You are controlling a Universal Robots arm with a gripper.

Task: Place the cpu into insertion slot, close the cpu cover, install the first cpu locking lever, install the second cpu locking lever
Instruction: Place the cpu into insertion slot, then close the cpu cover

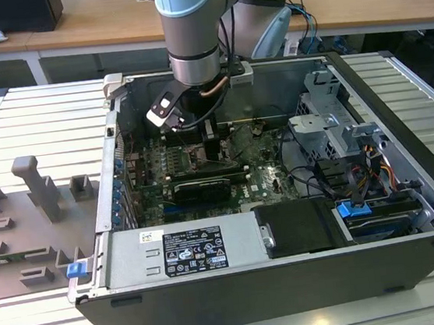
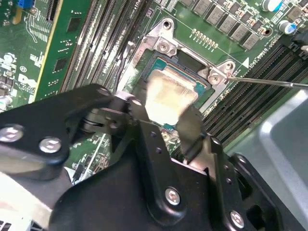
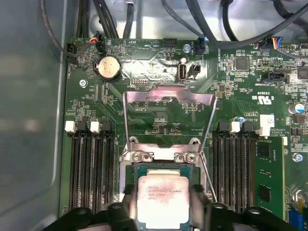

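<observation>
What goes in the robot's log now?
black gripper: open around silver-grey square cpu | cpu: over dark square insertion slot | silvery frame cpu cover: raised open

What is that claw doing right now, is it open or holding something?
The gripper: open around the cpu, one finger on each side.

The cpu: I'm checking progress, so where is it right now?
In both wrist views the cpu is between the gripper's open fingers at the insertion slot, with the raised cpu cover just beyond it.
</observation>
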